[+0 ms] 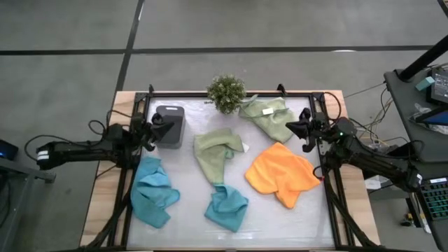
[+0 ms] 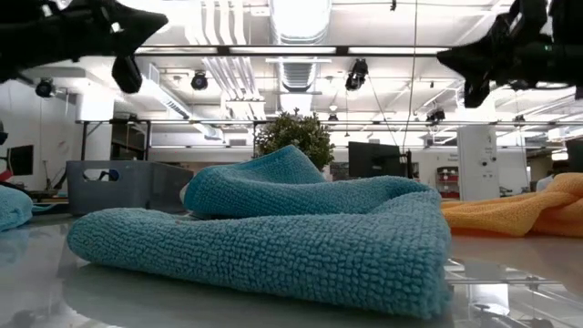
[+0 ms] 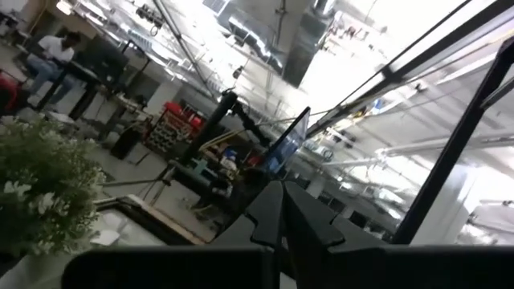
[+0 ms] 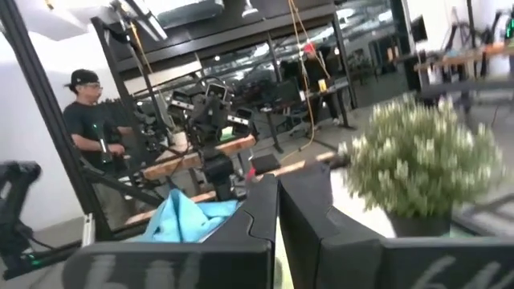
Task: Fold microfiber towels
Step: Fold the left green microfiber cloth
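White counter [image 1: 183, 224] sat in a concrete-floored shop. Left claw [image 1: 155, 130] was moving high up by the grey tray [image 1: 169, 126], fingers fully closed, empty. Towels lay crumpled and unfolded, likely staged for folding: teal ones [image 1: 153, 190] [image 1: 226, 207] up front, green ones [image 1: 217, 152] [image 1: 269, 115] mid and back near the plant [image 1: 226, 92], orange one [image 1: 281, 172] right. Right claw [image 1: 303, 131] hovered at the right edge, also closed, gripping nothing.

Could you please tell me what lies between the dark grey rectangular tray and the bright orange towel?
In the high view, a crumpled pale sage-green microfiber towel lies between the tray and the orange towel.
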